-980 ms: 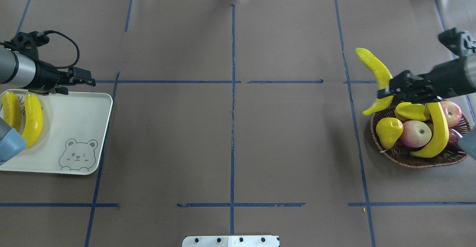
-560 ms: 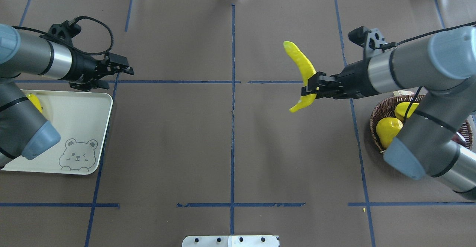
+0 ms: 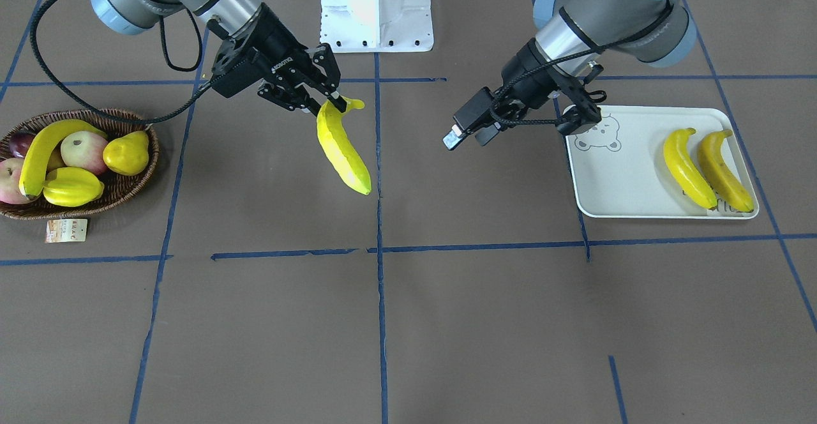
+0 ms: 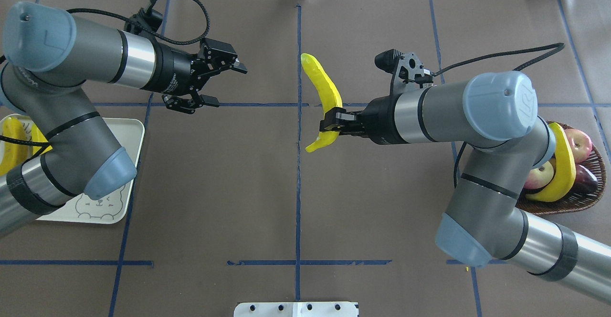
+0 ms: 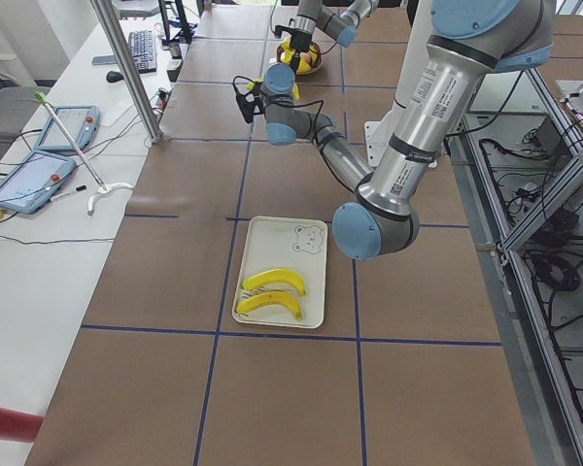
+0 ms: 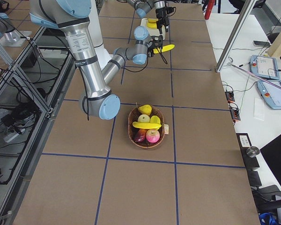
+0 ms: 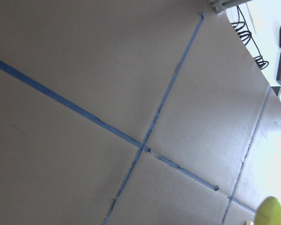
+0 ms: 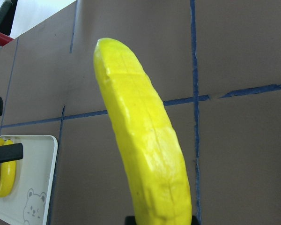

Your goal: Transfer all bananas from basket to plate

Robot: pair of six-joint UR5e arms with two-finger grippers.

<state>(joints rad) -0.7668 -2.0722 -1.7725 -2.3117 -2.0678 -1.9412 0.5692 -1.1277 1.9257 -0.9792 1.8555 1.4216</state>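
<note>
Brown table [image 4: 238, 188] — glossy curved banana [image 4: 324, 92]

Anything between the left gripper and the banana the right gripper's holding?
Nothing solid. In the overhead view the left gripper and the held banana are parted only by bare table paper and a blue tape line.

White lettering reading ROBOTIQ runs along the black body of the right claw [image 3: 329, 101], just behind its fingers. What looks like a UR mark sits on the blue-grey joint cap [image 4: 499, 104], well back from that claw. Print on the paper tag [image 3: 66, 230] beside the basket [image 3: 137, 184] and on the plate [image 3: 613, 181], both well apart from the claw, is too small to read.
</note>
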